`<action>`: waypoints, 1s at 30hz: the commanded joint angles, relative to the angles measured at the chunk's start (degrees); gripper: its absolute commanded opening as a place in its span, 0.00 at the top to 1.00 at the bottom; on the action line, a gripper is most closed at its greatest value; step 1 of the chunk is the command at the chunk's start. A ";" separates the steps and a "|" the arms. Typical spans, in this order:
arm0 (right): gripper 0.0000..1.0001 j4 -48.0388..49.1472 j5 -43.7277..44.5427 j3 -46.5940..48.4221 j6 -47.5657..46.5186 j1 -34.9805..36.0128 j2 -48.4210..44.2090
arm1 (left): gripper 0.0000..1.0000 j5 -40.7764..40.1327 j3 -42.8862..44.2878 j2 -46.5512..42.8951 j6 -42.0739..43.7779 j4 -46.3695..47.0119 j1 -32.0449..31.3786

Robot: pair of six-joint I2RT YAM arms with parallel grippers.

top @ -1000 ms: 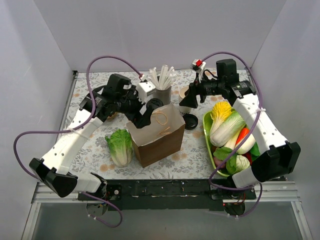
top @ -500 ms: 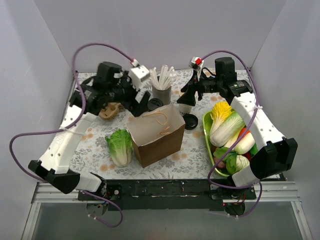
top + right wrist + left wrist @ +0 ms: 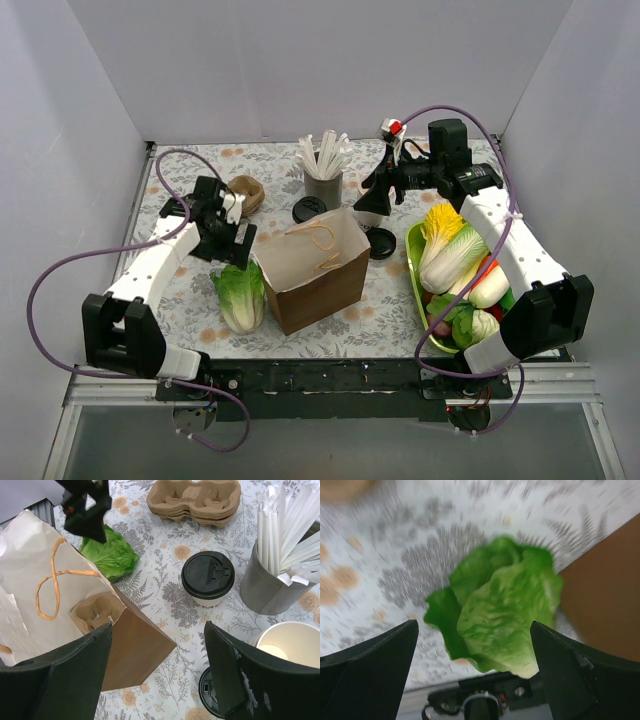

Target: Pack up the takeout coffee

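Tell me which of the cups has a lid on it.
The black-lidded cream cup beside the grey stick cup; the other cream cup is open-topped.

My arms (image 3: 150, 268): white shells w/ blk joints & bases, a purple cable (image 3: 28, 300) looping off each. Blunt matte-blk fingers (image 3: 370, 675). Right wrist carries a small white bit (image 3: 394, 127) w/ red top.

Top camera sits high behind the arm bases and looks down on the whole counter (image 3: 375, 300), left wrist camera hangs close over the lettuce (image 3: 505, 615) beside the paper bag (image 3: 605, 590), blurred, and right wrist camera looks down from farther off on the takeout coffee (image 3: 207, 577) plus that same bag and lettuce.
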 commanded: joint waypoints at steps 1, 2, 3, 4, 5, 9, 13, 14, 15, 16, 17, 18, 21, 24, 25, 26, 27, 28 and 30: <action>0.18 1.04 -0.68 -1.54 -0.50 0.02 -2.65 | 0.06 -3.16 -6.78 -0.31 -2.63 -4.43 1.63; 0.18 0.95 -0.76 -2.06 -0.59 0.03 -2.83 | 0.07 -3.15 -7.14 0.65 -2.62 -4.26 1.98; 0.18 0.95 -0.85 -2.33 -0.76 0.03 -3.00 | 0.10 -3.41 -6.28 1.10 -2.54 -4.25 2.07; 0.18 0.95 -0.85 -2.59 -0.76 0.03 -3.09 | 0.13 -3.42 -6.36 1.36 -2.10 -3.91 2.16; 0.18 1.21 -1.03 -2.86 -0.68 0.03 -3.18 | 0.16 -5.94 -6.88 1.54 -1.49 -3.82 2.16; 0.18 2.35 -0.94 -3.13 -0.15 0.11 -3.09 | 0.42 -1.08 -10.57 5.83 1.06 -8.72 2.16; 0.18 1.74 -0.68 -2.95 -0.85 0.03 -3.00 | 0.86 0.37 -12.07 4.10 2.38 -10.49 2.25; 0.18 1.65 -0.59 -3.04 -1.02 0.03 -3.09 | 0.93 -1.03 -12.07 3.66 3.87 -10.84 2.25; 0.18 1.65 -0.42 -3.30 -1.03 0.03 -3.35 | 0.98 -2.87 -12.16 3.13 4.93 -11.02 2.25; 0.18 1.74 -0.50 -3.73 -1.03 0.11 -3.44 | 1.00 -6.98 -11.98 1.56 6.15 -11.11 2.25; 0.18 1.74 -0.59 -4.00 -1.03 0.03 -3.62 | 1.00 -9.46 -11.63 0.59 8.52 -10.67 2.34; 0.18 1.82 -0.59 -4.26 -0.94 0.03 -3.88 | 1.00 -11.57 -11.37 -0.47 10.45 -10.41 2.43; 0.18 1.91 -1.03 -4.53 -0.76 -0.06 -3.88 | 1.00 -20.97 -10.67 -4.43 17.99 -8.04 3.13; 0.18 2.09 -1.29 -4.36 -0.76 0.03 -3.27 | 1.00 -24.95 -9.79 -6.54 23.55 -6.28 4.27; 0.18 2.18 -1.47 -4.27 -0.68 0.03 -3.10 | 1.00 -25.12 -10.05 -6.89 24.26 -5.93 4.27; 0.18 2.00 -1.73 -3.66 -0.76 0.03 -2.48 | 1.00 -25.65 -10.40 -6.98 24.53 -4.97 4.27; 0.18 1.22 -1.91 -3.22 -1.46 -0.06 -2.22 | 1.00 -25.48 -10.75 -6.64 24.19 -4.78 4.27; 0.18 0.95 -2.08 -2.86 -1.81 -0.06 -1.95 | 0.90 -25.04 -10.58 -6.11 23.66 -4.87 4.27; 0.18 0.16 -2.26 -1.46 -2.95 -0.06 -1.16 | 0.78 -23.64 -8.13 -3.66 22.08 -5.66 4.27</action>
